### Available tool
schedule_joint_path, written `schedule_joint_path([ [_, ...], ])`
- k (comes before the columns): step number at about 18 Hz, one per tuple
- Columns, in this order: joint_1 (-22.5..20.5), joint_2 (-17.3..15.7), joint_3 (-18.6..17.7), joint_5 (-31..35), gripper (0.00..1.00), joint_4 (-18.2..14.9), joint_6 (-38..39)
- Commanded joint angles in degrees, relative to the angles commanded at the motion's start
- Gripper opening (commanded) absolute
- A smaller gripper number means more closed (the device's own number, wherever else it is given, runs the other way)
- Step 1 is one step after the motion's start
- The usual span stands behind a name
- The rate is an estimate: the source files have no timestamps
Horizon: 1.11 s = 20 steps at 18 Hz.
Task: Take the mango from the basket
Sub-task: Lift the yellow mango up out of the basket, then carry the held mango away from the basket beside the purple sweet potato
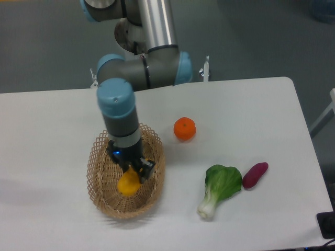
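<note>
Camera view: gripper (pixel 132 170) clamped on mango (pixel 129 183), above basket (pixel 99 193); orange (pixel 185 128) beside basket.

Basket (pixel 99 180): tan woven wicker, rough, open lattice rim, matt. Mango (pixel 128 184): smooth yellow-orange skin, slight sheen. Claw (pixel 133 170): black, looks like matt plastic or metal, cannot tell which. Arm (pixel 157 23): brushed silvery metal tube, joint caps glossy light-blue plastic. Bench (pixel 251 115): white, smooth, matt. Orange (pixel 185 128) at 1 o'clock from basket: dimpled, dull skin. Leafy green (pixel 220 185): waxy leaves. Purple vegetable (pixel 255 174): smooth, matt.
</note>
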<state>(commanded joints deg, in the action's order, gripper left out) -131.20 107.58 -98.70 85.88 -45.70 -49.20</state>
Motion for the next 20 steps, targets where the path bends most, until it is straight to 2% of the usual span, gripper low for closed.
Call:
schedule_joint_path([
  [1, -1.4, -0.4, 0.3, -0.5, 0.46, -0.5, -1.5],
  [5, -7.1, -0.9, 4.8, -0.6, 0.46, -9.5, -9.0],
  [7, -10.0, -0.9, 7.4, -0.7, 0.46, -12.4, -13.3],
  [9, -12.5, -0.5, 9.3, -0.7, 0.46, -13.7, -16.7],
  [13, -17.2, -0.4, 10.8, -1.4, 0.46, -16.2, -24.1],
  [20, -22.5, -0.3, 10.9, -1.6, 0.46, -16.2, -33.2],
])
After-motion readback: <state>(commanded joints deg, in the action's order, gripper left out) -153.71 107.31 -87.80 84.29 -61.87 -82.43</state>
